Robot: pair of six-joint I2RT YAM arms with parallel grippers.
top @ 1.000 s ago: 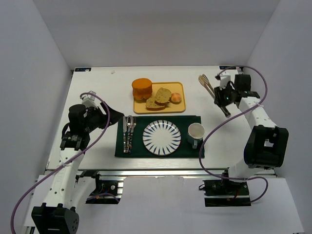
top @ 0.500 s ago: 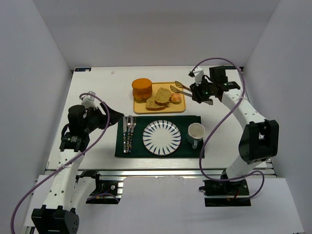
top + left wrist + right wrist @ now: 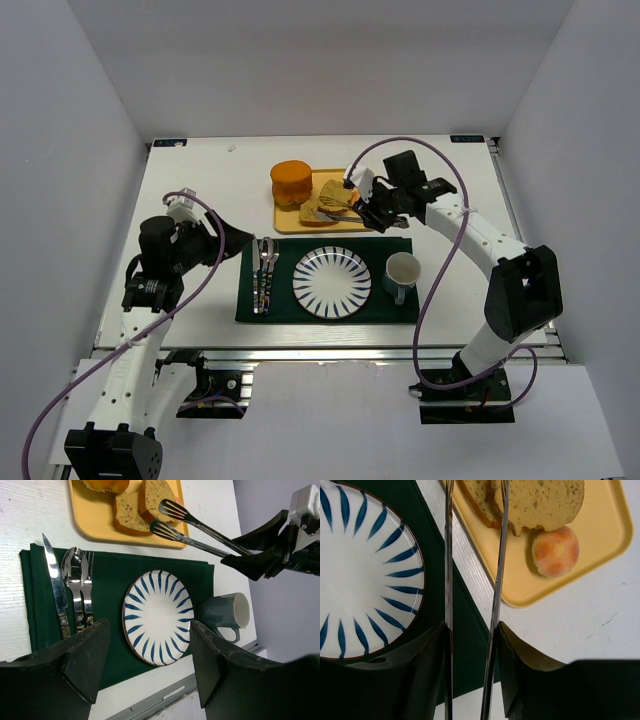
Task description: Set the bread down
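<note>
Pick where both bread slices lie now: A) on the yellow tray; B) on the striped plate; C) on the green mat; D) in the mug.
A: both bread slices sit on the yellow tray beside the orange-pink ball, with the tongs reaching toward them.

Bright, even light, soft shadows; glare on the knife [image 3: 54, 580].

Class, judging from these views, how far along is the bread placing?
Not done: the right gripper holds long metal tongs. In hand: their open tips reach the two tan bread slices on the yellow tray. Left: no slice is lifted; the blue-striped white plate is bare.
</note>
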